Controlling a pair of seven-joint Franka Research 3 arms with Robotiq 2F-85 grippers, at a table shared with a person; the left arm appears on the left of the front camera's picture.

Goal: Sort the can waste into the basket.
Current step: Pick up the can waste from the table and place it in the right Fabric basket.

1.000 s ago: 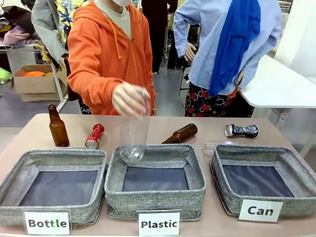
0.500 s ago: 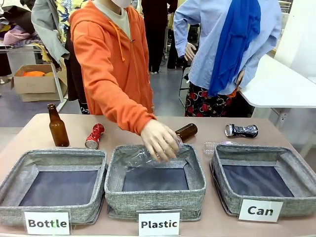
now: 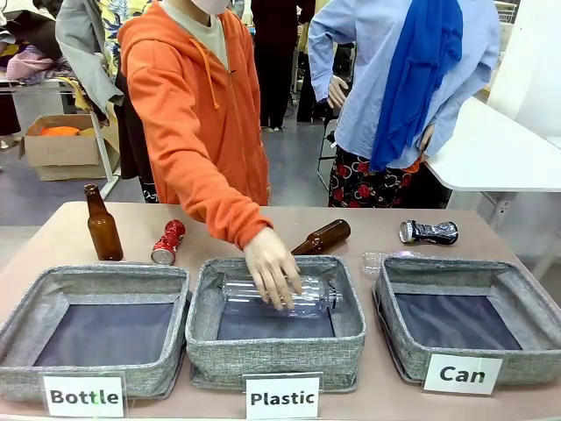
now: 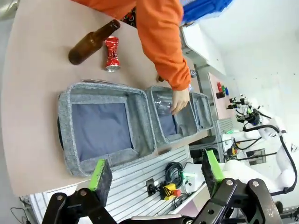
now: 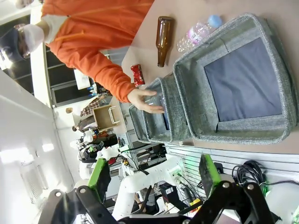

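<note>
The red crushed can (image 3: 168, 242) lies on the table behind the left bin; it is also seen as the red can (image 4: 111, 53) and the red can (image 5: 137, 74). The black-and-silver can (image 3: 429, 232) lies at the back right, behind the grey basket (image 3: 412, 358) labelled "Can", which holds nothing. That basket (image 5: 243, 130) lies closest in the right wrist view and is the farthest basket (image 4: 208, 112) in the left wrist view. My left gripper (image 4: 156, 170) and right gripper (image 5: 153, 171) hang open above the table's near edge, holding nothing.
A person's hand (image 3: 272, 272) rests on a clear plastic bottle (image 3: 302, 296) lying in the "Plastic" bin (image 3: 276, 355). The "Bottle" bin (image 3: 96, 379) stands left. A brown bottle (image 3: 102, 224) stands upright, another brown bottle (image 3: 322, 237) lies flat. A crumpled clear bottle (image 3: 377, 260) lies behind the Can basket.
The person has lowered the clear bottle from upright above the middle bin and laid it flat inside. Both cans stay where they were.
</note>
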